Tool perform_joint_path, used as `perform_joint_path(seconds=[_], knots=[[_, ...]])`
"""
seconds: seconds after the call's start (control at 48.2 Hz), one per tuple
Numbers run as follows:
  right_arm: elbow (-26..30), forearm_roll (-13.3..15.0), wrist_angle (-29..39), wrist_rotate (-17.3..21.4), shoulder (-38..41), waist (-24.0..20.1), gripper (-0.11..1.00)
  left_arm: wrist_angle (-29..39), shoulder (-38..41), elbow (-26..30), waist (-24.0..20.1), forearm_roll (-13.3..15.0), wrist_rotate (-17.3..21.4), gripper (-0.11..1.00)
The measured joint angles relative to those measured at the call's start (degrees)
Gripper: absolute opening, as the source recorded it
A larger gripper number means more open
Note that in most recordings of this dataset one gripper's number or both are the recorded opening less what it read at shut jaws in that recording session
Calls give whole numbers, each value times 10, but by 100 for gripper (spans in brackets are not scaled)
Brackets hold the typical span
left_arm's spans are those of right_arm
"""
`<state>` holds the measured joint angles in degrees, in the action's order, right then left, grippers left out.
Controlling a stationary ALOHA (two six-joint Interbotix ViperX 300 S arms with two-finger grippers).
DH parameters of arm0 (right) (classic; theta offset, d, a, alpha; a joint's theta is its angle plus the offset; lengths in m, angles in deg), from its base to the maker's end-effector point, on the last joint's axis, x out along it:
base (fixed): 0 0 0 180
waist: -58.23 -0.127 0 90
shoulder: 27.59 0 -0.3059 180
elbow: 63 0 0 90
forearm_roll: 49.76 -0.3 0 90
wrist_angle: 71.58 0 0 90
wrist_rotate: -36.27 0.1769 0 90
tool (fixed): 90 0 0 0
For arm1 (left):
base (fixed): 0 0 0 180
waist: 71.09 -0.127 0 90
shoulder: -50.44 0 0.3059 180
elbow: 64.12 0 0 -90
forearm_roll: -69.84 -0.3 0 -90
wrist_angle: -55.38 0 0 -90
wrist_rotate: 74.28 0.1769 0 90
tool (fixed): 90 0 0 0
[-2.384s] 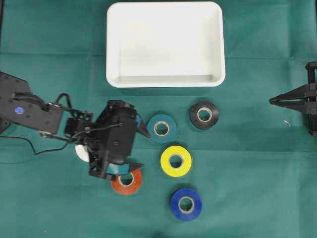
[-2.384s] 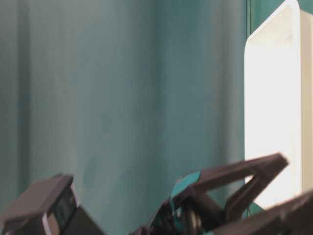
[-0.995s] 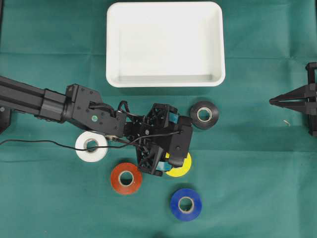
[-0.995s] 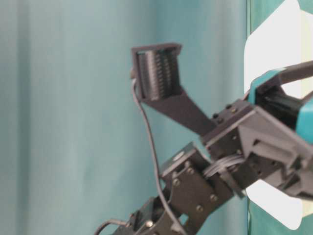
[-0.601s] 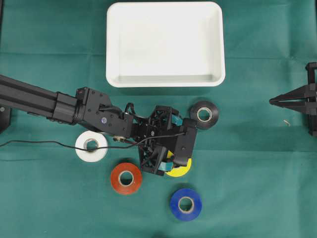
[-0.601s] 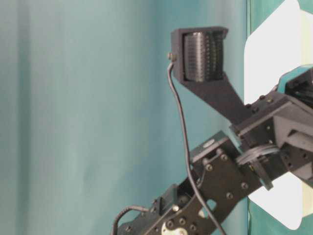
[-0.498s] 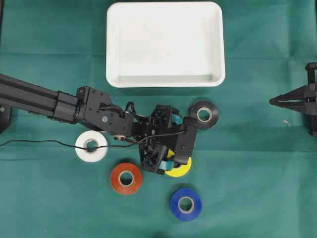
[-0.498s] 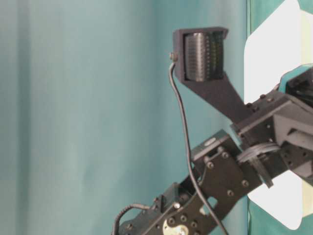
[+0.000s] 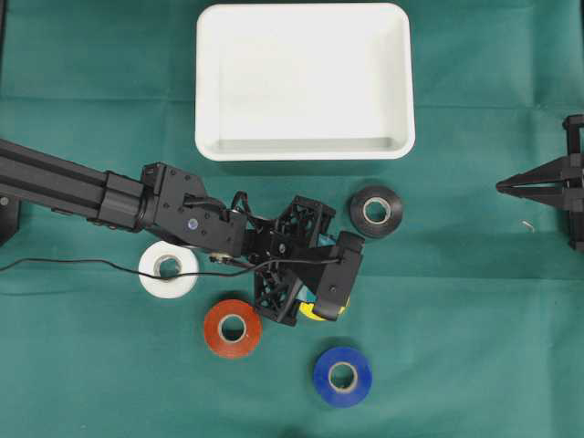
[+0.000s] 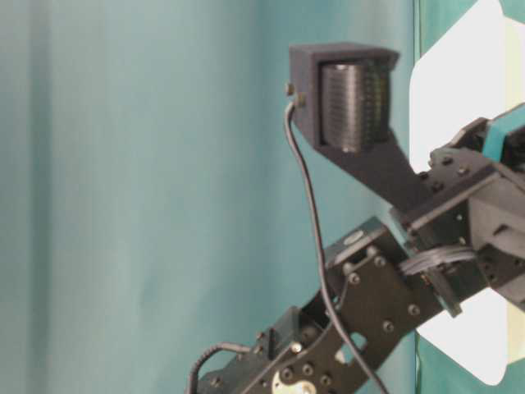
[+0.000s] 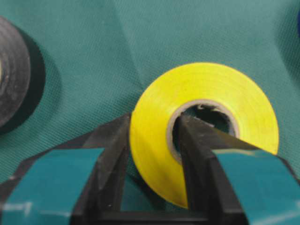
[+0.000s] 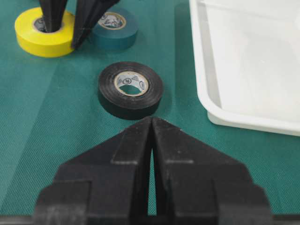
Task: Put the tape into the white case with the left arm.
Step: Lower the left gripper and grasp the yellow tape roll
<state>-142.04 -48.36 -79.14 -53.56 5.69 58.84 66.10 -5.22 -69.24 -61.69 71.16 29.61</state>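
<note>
The yellow tape [image 11: 211, 79] lies flat on the green cloth, mostly covered by the arm in the overhead view, where only a sliver of yellow tape [image 9: 308, 311] shows. My left gripper [image 11: 154, 122] is shut on its wall, one teal-banded finger inside the hole and the other against the outer side. From the left, the left gripper [image 9: 321, 294] reaches across, below the white case [image 9: 301, 151], which holds nothing. My right gripper [image 12: 151, 119] is shut with nothing in it, and that same right gripper [image 9: 502, 186] rests at the right edge.
A black roll [image 9: 376, 211] lies right of the left wrist. A teal roll [image 12: 115, 26] sits beside the yellow one. White [image 9: 169, 269], red [image 9: 233, 328] and blue [image 9: 342, 375] rolls lie around the arm. A loose black cable [image 9: 73, 265] trails left.
The left gripper's fingers have closed from wide apart onto the yellow tape's wall, and the wrist has shifted slightly. The right gripper and the other rolls have not moved.
</note>
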Motion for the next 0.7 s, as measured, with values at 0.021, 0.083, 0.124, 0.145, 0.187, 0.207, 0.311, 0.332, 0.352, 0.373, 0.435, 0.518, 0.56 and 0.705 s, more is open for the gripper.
perform_joint_path(seconds=[0.021, 0.083, 0.124, 0.145, 0.187, 0.207, 0.311, 0.332, 0.352, 0.373, 0.435, 0.518, 0.56, 0.705], knots=[[0, 0, 0, 0, 0, 0, -9, 0, 0, 0, 0, -1, 3, 27], [0, 0, 0, 0, 0, 0, -9, 1, 0, 0, 0, 0, 5, 27], [0, 0, 0, 0, 0, 0, -9, 2, 0, 1, 1, 0, 5, 27], [0, 0, 0, 0, 0, 0, -9, 2, 0, 0, 0, 0, 5, 27], [0, 0, 0, 0, 0, 0, -9, 2, 0, 0, 1, -1, 5, 27], [0, 0, 1, 0, 0, 0, -9, 1, 0, 0, 0, 0, 5, 27], [-1, 0, -1, -1, 0, 0, -9, 2, -1, 0, 1, 0, 4, 27], [-2, 0, -1, 0, 0, 0, -9, 2, -1, 0, 1, 0, 5, 27], [-2, 0, -2, 0, 0, 0, -9, 3, -2, 0, 2, 0, 4, 27], [-2, 0, -3, 0, 0, 0, -9, 3, -3, 0, 2, 0, 4, 27], [-3, 0, -4, 0, 0, 0, -9, 4, -10, -1, 3, 0, 8, 27], [-4, 0, -4, 0, 0, 0, -9, 4, -25, -1, 6, -1, 4, 27], [-3, 0, -4, 0, 0, 0, -9, 6, -33, -1, 9, -1, 4, 27], [-4, 0, -5, -1, 0, 0, -9, 20, -60, -1, 16, -1, 4, 27]])
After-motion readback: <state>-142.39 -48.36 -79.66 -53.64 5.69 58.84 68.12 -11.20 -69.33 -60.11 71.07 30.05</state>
